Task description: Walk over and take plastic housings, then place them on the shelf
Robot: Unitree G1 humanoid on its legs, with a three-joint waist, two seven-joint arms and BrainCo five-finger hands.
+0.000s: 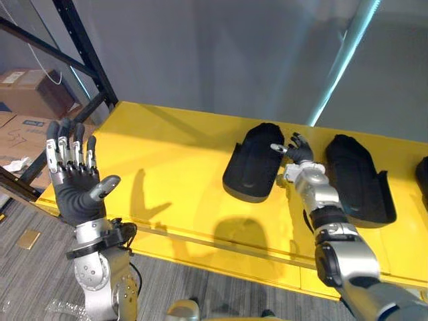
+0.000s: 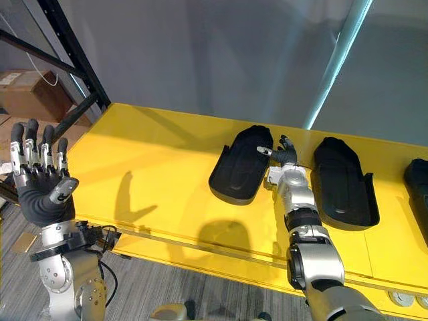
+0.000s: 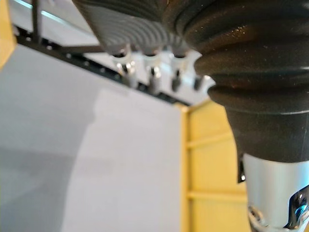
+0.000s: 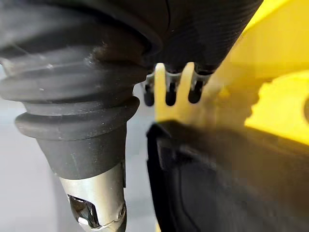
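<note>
Two black plastic housings lie hollow side up on the yellow shelf (image 1: 167,167): one (image 1: 253,164) near the middle, another (image 1: 358,177) to its right. My right hand (image 1: 299,152) is held open in the air over the gap between them, its thumb pointing toward the middle housing. From the right wrist, its straight fingers (image 4: 169,94) point past that housing's edge (image 4: 227,183). The edge of a third housing (image 1: 422,177) shows at the far right. My left hand (image 1: 77,180) is raised in front of the shelf's left end, fingers pointing up and spread, holding nothing.
A black rack upright (image 1: 83,50) and its diagonal brace stand at the shelf's left end. Cardboard boxes (image 1: 27,90) sit behind it on the floor. A grey wall (image 1: 221,53) closes off the back of the shelf. Grey carpet (image 1: 40,281) lies below the front edge.
</note>
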